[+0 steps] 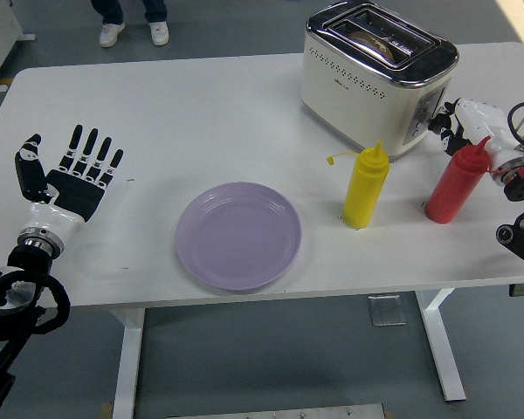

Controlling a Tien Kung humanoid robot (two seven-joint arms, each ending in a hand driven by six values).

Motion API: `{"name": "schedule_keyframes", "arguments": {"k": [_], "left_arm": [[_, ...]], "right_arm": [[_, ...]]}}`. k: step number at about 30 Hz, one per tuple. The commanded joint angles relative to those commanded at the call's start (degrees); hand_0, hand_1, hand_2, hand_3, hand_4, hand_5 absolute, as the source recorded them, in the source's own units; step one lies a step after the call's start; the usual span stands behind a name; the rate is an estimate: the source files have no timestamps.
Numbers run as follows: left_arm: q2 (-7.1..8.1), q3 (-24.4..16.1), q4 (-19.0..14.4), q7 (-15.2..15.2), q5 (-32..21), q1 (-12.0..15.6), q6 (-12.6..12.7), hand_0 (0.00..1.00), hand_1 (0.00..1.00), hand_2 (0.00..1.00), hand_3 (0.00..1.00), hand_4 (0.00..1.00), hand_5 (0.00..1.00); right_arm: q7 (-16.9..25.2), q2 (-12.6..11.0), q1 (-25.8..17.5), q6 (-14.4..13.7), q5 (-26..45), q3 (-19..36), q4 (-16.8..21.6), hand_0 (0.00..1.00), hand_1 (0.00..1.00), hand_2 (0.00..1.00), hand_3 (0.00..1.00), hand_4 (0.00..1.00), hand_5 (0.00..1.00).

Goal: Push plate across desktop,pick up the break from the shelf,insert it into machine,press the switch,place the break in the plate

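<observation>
Bread sunk in toaster; plate bare.

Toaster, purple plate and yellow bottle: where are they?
toaster (358, 74), head view, on its cream front wall.
purple plate (238, 235), head view, on its bare middle.
yellow bottle (366, 190), head view, on its body.

I see a lab test area: bare white tabletop on metal legs, grey floor, staged toaster.
</observation>
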Motion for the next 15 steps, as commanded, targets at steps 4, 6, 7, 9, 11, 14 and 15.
{"name": "schedule_keyframes", "arguments": {"k": [4, 6, 7, 9, 11, 14, 15], "left_arm": [[0.01, 0.0, 0.0, 0.0, 0.0, 0.0, 0.0, 0.815, 0.761, 0.724, 0.707, 0.647, 0.998], [0.02, 0.0, 0.0, 0.0, 0.0, 0.0, 0.0, 0.815, 0.761, 0.723, 0.707, 0.647, 0.998], [0.02, 0.0, 0.0, 0.0, -0.1, 0.0, 0.0, 0.815, 0.761, 0.723, 0.707, 0.647, 0.998], [0.02, 0.0, 0.0, 0.0, -0.1, 0.0, 0.0, 0.815, 0.761, 0.723, 0.707, 0.647, 0.998], [0.03, 0.0, 0.0, 0.0, -0.1, 0.0, 0.1, 0.815, 0.761, 0.723, 0.707, 0.647, 0.998], [0.01, 0.0, 0.0, 0.0, -0.1, 0.0, 0.1, 0.814, 0.761, 0.722, 0.707, 0.644, 0.998], [0.01, -0.1, 0.0, 0.0, -0.1, 0.0, 0.1, 0.814, 0.761, 0.722, 0.707, 0.644, 0.998]], "right_arm": [[0.0, 0.2, 0.2, 0.0, 0.4, -0.6, -0.5, 0.216, 0.280, 0.546, 0.460, 0.075, 0.002], [0.0, 0.2, 0.2, 0.0, 0.6, -0.9, -0.7, 0.218, 0.286, 0.548, 0.463, 0.072, 0.002], [0.0, 0.2, 0.3, 0.0, 0.8, -1.0, -0.7, 0.218, 0.286, 0.548, 0.463, 0.072, 0.002], [0.1, 0.3, 0.3, 0.0, 1.0, -1.2, -0.7, 0.218, 0.286, 0.548, 0.463, 0.072, 0.002], [0.2, 0.3, 0.3, -0.1, 1.4, -1.3, -0.7, 0.218, 0.286, 0.548, 0.463, 0.072, 0.002], [0.4, 0.2, 0.2, -0.3, 1.7, -1.1, -0.5, 0.220, 0.296, 0.555, 0.465, 0.068, 0.002], [0.4, 0.2, 0.1, -0.4, 1.7, -0.6, -0.2, 0.220, 0.296, 0.555, 0.465, 0.068, 0.002]]}}
